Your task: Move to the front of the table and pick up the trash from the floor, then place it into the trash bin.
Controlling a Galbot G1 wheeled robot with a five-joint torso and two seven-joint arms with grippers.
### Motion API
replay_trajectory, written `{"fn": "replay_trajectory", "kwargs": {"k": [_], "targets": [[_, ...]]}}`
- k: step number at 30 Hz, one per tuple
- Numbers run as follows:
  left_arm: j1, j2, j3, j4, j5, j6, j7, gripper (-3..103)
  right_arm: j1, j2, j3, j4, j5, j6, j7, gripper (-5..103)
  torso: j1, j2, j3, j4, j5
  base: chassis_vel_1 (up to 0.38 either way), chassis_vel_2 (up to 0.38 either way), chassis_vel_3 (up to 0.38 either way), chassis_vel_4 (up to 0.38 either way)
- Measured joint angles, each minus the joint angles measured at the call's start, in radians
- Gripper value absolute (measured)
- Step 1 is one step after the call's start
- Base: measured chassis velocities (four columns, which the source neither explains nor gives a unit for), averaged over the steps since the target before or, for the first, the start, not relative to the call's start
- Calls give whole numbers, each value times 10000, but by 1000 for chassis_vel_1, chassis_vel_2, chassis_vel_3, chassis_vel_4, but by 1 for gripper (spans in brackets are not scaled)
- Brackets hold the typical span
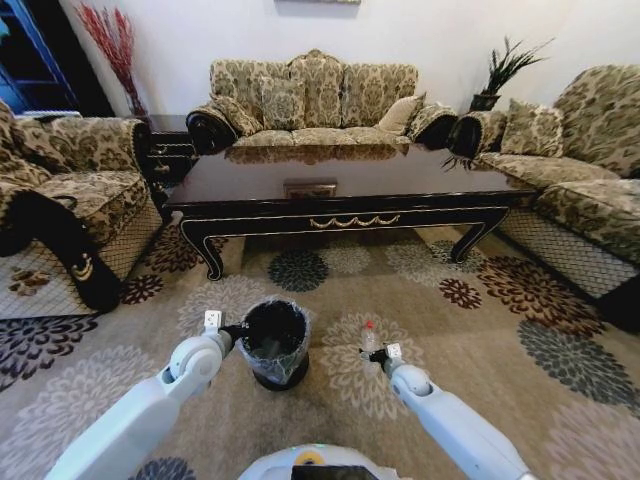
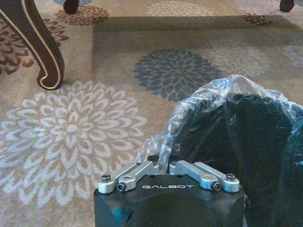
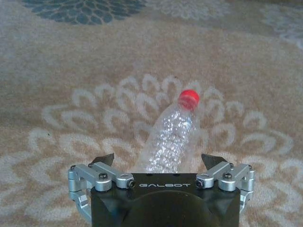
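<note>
I stand on the floor (image 1: 470, 330), a beige-grey carpet with large round flower medallions in white, brown, grey and dark blue. Ahead of me a long dark glossy worktop (image 1: 340, 185) stretches across the room on curved legs, with a gold scroll on its front rail. Patterned sofas close it in on the left, behind and on the right, and a potted plant (image 1: 500, 75) stands in the far right corner.

On the left, my left claw (image 1: 235, 330) is at the left rim of the trash bin (image 1: 275, 345). In the left wrist view its fingers (image 2: 142, 169) are drawn together, pinching the crinkled clear bag folded over the rim. The bin is small, round and black, standing on the carpet between my two arms, well short of the worktop. Its inside looks dark; I cannot tell whether anything lies in it.

On the right, my right claw (image 1: 372, 352) is low over a white flower medallion. Its fingers (image 3: 215, 161) are spread wide, and the clear plastic bottle (image 3: 173, 137) with a red cap sits between them, pointing away from my wrist. The finger pads stand clear of its sides. The bottle rests on the carpet.
</note>
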Motion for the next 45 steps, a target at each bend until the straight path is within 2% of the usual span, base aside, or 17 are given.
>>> {"fn": "replay_trajectory", "kwargs": {"k": [5, 9, 11, 14, 18, 20, 24, 29, 31, 39, 45], "targets": [[4, 125, -23, -65, -42, 0, -71, 4, 25, 11, 10, -288, -127, 93, -160, 101, 0, 1, 0, 1, 1, 0, 0, 0, 0], [-2, 103, -29, -76, -127, -5, -121, 4, 32, 12, -20, -415, -218, 101, -288, 94, 0, 0, 0, 0, 1, 0, 0, 0, 0], [-3, 58, -19, -77, -164, -17, -196, 4, 20, 10, -42, -484, -234, 101, -364, 84, 0, 0, 0, 0, 0, 0, 0, 0, 0], [-2, 38, -6, -77, -184, -19, -218, 4, 11, 10, -60, -566, -281, 109, -389, 78, 0, 0, 0, 0, 1, 0, 0, 0, 0], [-3, 45, 20, -37, -192, -20, -222, 4, -28, -4, -42, -619, -327, 132, -440, 56, 0, 0, -1, 1, 0, 0, 0, 0, 0], [-1, 49, 32, -36, -192, -19, -222, 4, -57, -26, -14, -590, -338, 138, -448, 56, 0, 0, -1, 1, 1, 0, 0, 0, 0], [-2, 3, 126, -15, -192, -10, -221, 4, -198, -194, 175, -379, -330, 167, -457, 38, 0, 0, 0, 0, 2, 0, 0, 0, 0], [-23, -56, 214, -1, -182, 2, -213, 4, -291, -307, 345, -187, -298, 179, -442, 32, 0, 0, 0, -1, 2, 0, 0, 0, 0], [-34, -79, 270, 5, -166, 12, -210, 4, -371, -391, 494, 19, -252, 183, -407, 25, 0, 0, 0, 0, 3, 0, 0, 0, 0], [-126, -164, 516, 45, -24, 51, -59, 4, -990, -943, 1111, 1479, -29, 402, -280, 25, 0, 0, 0, 0, 1, 0, 0, 0, 0], [-310, -201, 819, 69, 5, 116, -13, 4, -1642, -1661, 1644, 3892, 624, 474, -124, 25, 0, 0, 0, -5, 1, 0, 0, 0, 0]]}}
